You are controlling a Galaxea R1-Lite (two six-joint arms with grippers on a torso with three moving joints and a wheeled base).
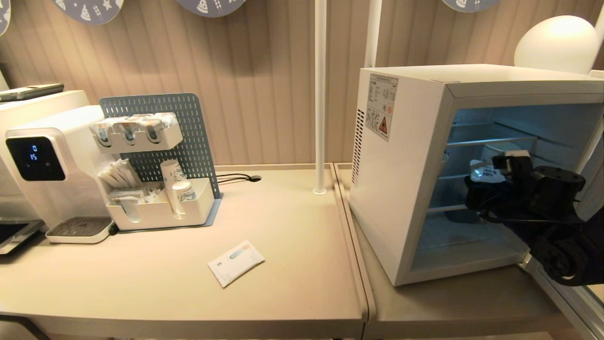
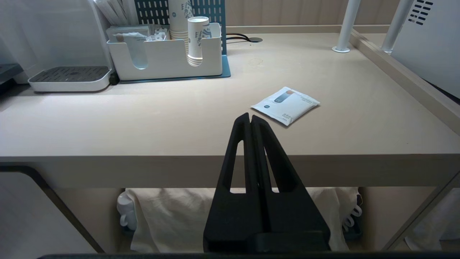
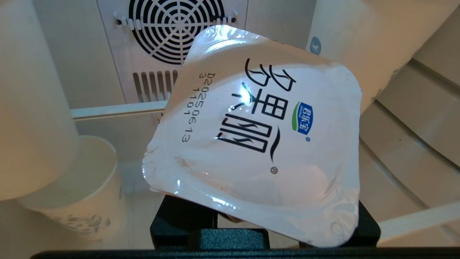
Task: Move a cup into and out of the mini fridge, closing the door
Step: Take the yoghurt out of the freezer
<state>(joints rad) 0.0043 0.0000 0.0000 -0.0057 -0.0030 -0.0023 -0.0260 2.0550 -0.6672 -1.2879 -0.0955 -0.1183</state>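
One cup (image 3: 255, 133), one mini fridge (image 1: 410, 156)

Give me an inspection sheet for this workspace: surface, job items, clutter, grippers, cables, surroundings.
Surface: beige table, second section under the fridge.
Job's things: mini fridge standing open, lit inside; cup with foil lid held inside it; door mostly out of view.
Clutter: white sachet lying flat; organiser tray with paper cups and packets; water dispenser.
Grippers: right gripper shut on the cup inside the fridge; left gripper shut, parked at the table's near edge.
Cables: black cable into a table grommet.
Surroundings: ribbed wall panels, two white poles.
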